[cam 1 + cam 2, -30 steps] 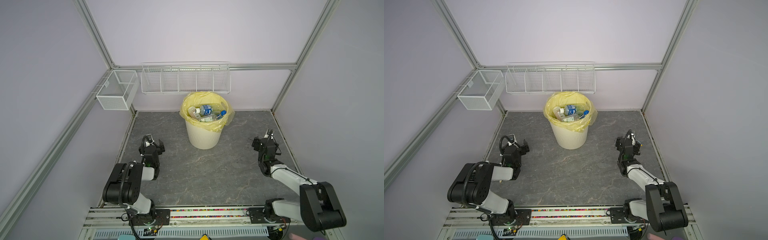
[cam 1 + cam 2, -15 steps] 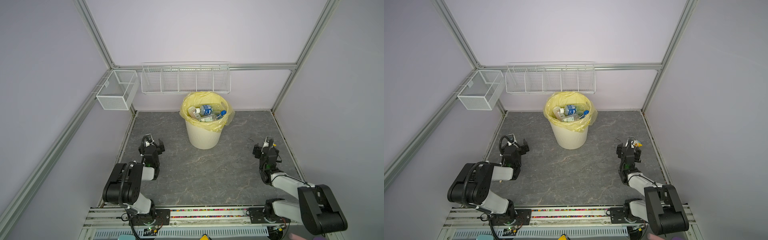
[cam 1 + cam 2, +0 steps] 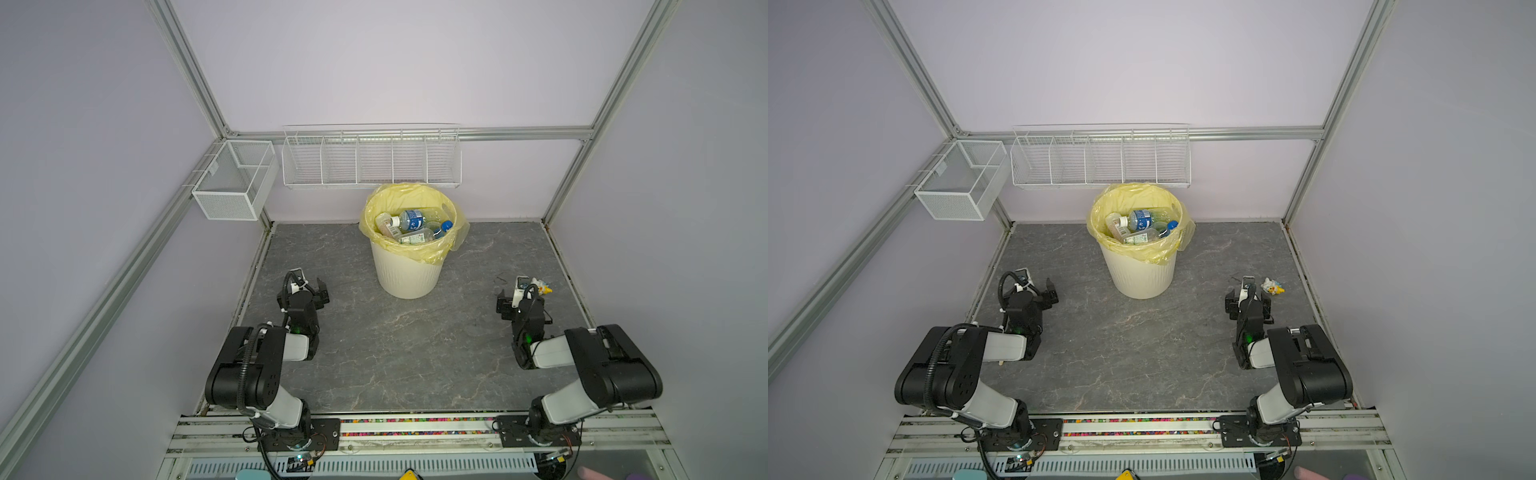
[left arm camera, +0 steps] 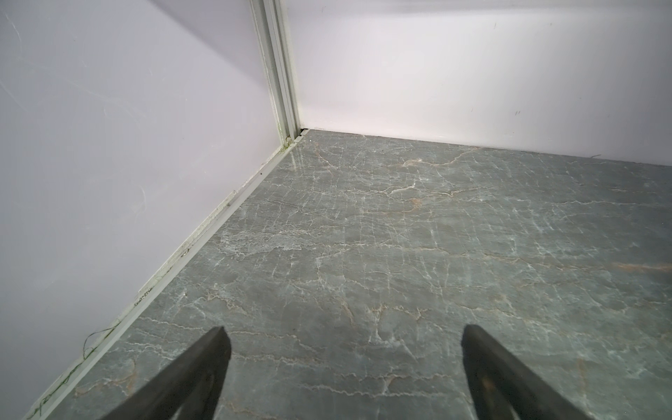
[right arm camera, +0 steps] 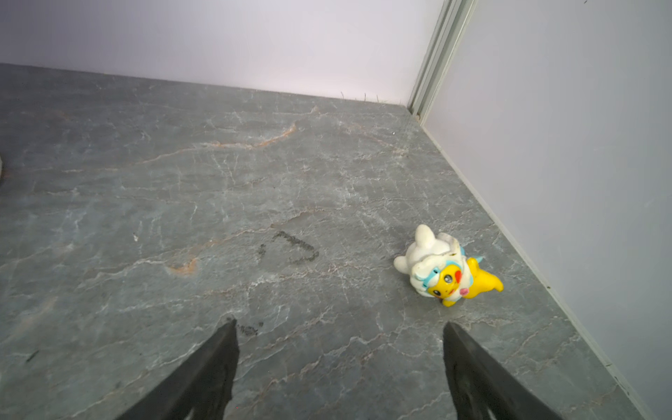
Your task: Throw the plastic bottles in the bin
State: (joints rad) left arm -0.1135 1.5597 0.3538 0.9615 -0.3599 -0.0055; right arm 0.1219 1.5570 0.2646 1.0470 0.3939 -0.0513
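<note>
While both arms sit low near front rail, plastic bottles lie jumbled inside bin, long axes mostly flat. Blue-label one points white cap left in both top views. Left gripper spread wide, holding nothing. Right gripper wide too, toy figure just beside on floor.

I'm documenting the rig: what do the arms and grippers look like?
Left arm and right arm: black joints, white link covers, green wrist lights. A ribbed black cable loops along the left. Left gripper, right gripper: dark tapered jaws.
</note>
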